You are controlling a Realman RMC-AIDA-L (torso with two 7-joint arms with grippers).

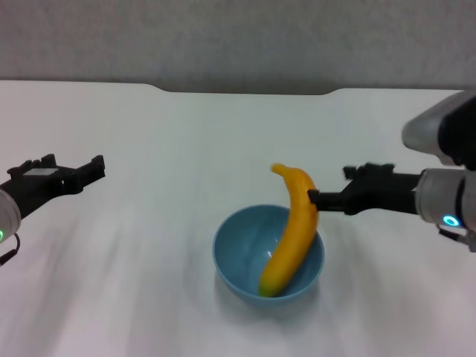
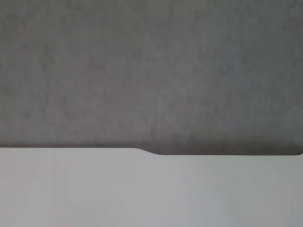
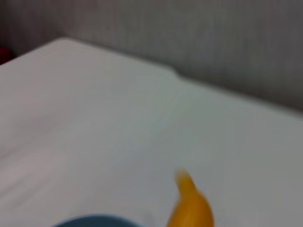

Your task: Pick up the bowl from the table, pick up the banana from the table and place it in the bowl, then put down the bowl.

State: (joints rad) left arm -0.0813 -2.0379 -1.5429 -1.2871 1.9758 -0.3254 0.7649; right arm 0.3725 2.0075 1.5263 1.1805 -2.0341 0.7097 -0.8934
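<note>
Banana [image 1: 292, 230] leaning over bowl [image 1: 236, 253] rim, right claw [image 1: 315, 199] touching it, left claw [image 1: 93, 168] well apart

- A plain grey wall [image 1: 238, 37] stands behind the far edge of the work surface and fills the top of the head view from side to side.
- The same grey wall [image 2: 151, 71] takes up the upper part of the left wrist view, faintly mottled.
- A small dark red patch [image 3: 4, 53] shows at one edge of the right wrist view; it is too blurred to identify, possibly some object beyond the surface.
</note>
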